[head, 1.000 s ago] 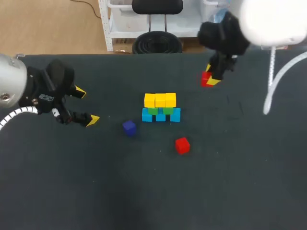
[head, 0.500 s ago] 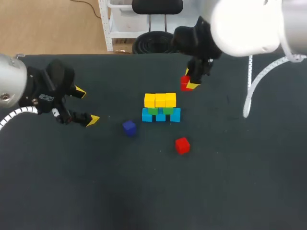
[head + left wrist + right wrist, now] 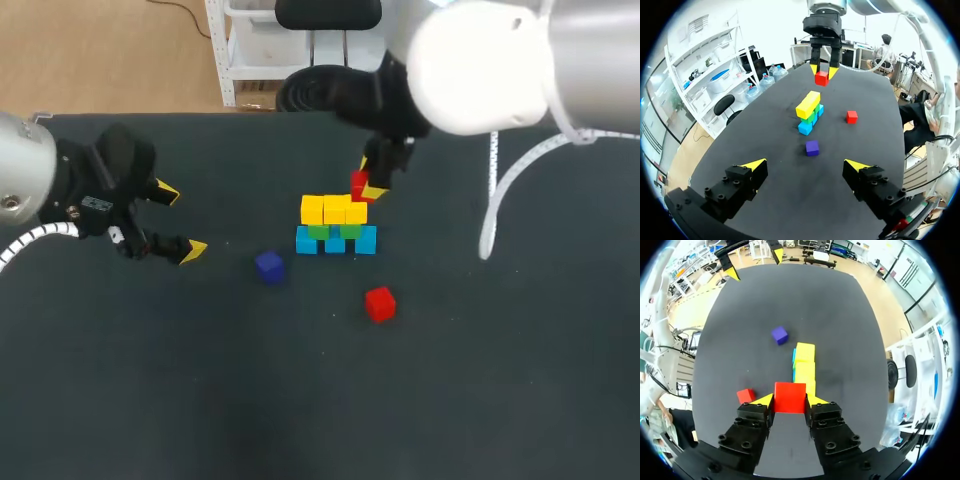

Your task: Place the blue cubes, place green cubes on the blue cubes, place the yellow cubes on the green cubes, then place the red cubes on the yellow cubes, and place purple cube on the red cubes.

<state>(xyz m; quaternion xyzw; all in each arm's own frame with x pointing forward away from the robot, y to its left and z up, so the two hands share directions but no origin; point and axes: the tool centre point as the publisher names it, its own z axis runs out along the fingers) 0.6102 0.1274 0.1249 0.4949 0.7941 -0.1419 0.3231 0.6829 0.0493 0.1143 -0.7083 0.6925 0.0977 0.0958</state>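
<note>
Stack (image 3: 335,226) sits mid-counter (image 3: 480,380). It has 3 blue cubes (image 3: 336,241) in a row at the bottom, w/ green cubes (image 3: 350,231) on them (only 2 show, peeking out btwn the layers). 3 yellow cubes (image 3: 334,209) lie side by side across the top, edges lined up.

Held red cube (image 3: 789,397) is plain bright red, approx. same size as the stack's cubes, its faces square to the fingers. It hangs off the counter just by the stack's right end, on the far side. In the left wrist view it sits apart from the yellow cubes, w/ dark counter showing btwn them.

Right claw (image 3: 365,186) is clenched on the held red cube. Both yellow tips press flat on opposite faces, parted just enough to take it. It touches nothing else.

Left claw (image 3: 180,220) is well to the left of the stack, released, fingers spread wide w/ nothing btwn them.

Loose red cube (image 3: 379,303) lies on the counter near the stack, front-right of it, on its own.

Purple cube (image 3: 269,266) is also on the counter near the stack, front-left, turned a bit vs. the stack's rows and touching nothing.
</note>
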